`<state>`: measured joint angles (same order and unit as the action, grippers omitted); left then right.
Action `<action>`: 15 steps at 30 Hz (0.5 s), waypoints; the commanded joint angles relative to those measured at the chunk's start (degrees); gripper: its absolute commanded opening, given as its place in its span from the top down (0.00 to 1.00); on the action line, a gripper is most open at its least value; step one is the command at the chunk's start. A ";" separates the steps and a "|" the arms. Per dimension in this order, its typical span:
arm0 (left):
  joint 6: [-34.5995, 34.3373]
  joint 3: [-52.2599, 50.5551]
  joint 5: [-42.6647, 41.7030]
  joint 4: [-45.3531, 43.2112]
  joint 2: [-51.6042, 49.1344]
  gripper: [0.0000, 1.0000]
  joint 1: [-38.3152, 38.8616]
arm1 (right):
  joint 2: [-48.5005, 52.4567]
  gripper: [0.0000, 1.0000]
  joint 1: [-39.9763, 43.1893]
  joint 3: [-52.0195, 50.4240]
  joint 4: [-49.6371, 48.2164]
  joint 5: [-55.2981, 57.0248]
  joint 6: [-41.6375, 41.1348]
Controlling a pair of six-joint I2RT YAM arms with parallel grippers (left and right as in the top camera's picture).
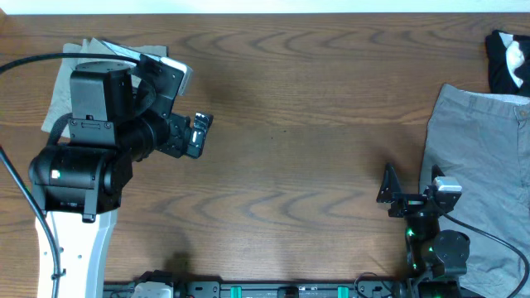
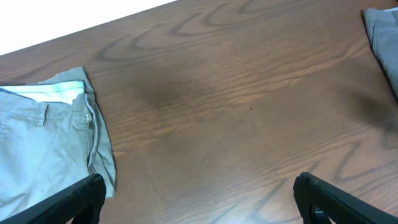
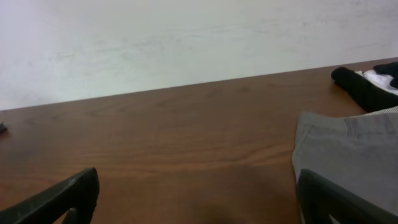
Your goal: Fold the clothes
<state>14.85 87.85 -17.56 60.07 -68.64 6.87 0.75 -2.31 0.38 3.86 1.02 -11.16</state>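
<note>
The left tool (image 1: 199, 132) (image 2: 196, 202) stands wide open with nothing between its fingers (image 2: 81, 199), above bare wood left of the tabletop's (image 1: 290, 99) middle and pointing toward the tabletop's right side. The right tool (image 1: 411, 186) (image 3: 199, 199) is spread just as wide and is likewise empty. It sits low near the tabletop's near edge, right of centre, and faces the tabletop's far edge and the pale wall (image 3: 186, 37) behind it. The pale khaki-green shorts (image 1: 56, 93) (image 2: 43, 143) lie in a compact bundle at the tabletop's far left corner. From overhead they are largely covered by the left arm (image 1: 91, 132). In the left wrist view their waistband edge shows a strip of whitish lining, and neither tool touches them. The darker grey shorts (image 1: 480, 141) (image 3: 348, 149) lie spread flat along the tabletop's right side, with their near part running beside and under the right arm's base. A small black-and-white garment (image 1: 507, 62) (image 3: 367, 84) lies crumpled at the tabletop's far right corner, just beyond the grey shorts. The tabletop's broad middle shows only brown wood grain.
</note>
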 commanded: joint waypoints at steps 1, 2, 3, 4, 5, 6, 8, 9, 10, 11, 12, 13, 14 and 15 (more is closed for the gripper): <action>-0.37 0.55 0.72 0.11 -0.17 0.02 0.11 | -0.13 0.01 0.52 -0.07 0.28 -0.20 -0.79; -0.37 0.55 0.72 0.11 -0.17 0.02 0.11 | -0.13 0.01 0.52 -0.07 0.31 -0.20 -0.79; -0.35 0.55 0.72 0.11 -0.17 0.02 0.11 | -0.13 0.01 0.52 -0.07 0.28 -0.20 -0.79; -0.37 0.55 0.70 0.11 -0.17 0.02 0.11 | -0.13 0.01 0.52 -0.07 0.28 -0.20 -0.79; -0.37 0.55 0.72 0.11 -0.17 0.02 0.11 | -0.13 0.01 0.52 -0.07 0.28 -0.20 -0.79; -0.37 0.55 0.72 0.11 -0.17 0.02 0.11 | -0.13 0.01 0.52 -0.07 0.28 -0.20 -0.79; -0.37 0.55 0.70 0.11 -0.17 0.02 0.11 | -0.13 0.01 0.52 -0.07 0.28 -0.20 -0.79; -0.35 0.55 0.70 0.11 -0.17 0.02 0.11 | -0.13 0.01 0.52 -0.07 0.28 -0.20 -0.79; -0.37 0.52 0.72 0.17 -0.15 0.02 0.11 | -0.13 0.01 0.52 -0.07 0.28 -0.20 -0.79; -0.37 0.50 0.72 0.13 -0.13 0.02 0.07 | -0.13 0.01 0.52 -0.07 0.28 -0.20 -0.79; -0.37 0.50 0.72 0.15 0.07 0.02 0.07 | -0.13 0.01 0.52 -0.07 0.28 -0.20 -0.79; -0.37 0.50 0.70 0.33 0.39 0.02 0.07 | -0.13 0.01 0.52 -0.07 0.28 -0.20 -0.79; -0.42 0.50 0.68 0.59 0.90 0.02 0.07 | -0.13 0.01 0.52 -0.07 0.28 -0.20 -0.79; -0.59 0.44 0.66 0.76 1.53 0.02 0.07 | -0.13 0.01 0.52 -0.07 0.28 -0.20 -0.79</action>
<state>14.83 87.85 -17.56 60.29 -68.58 6.85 0.75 -2.31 0.38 3.88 1.02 -11.16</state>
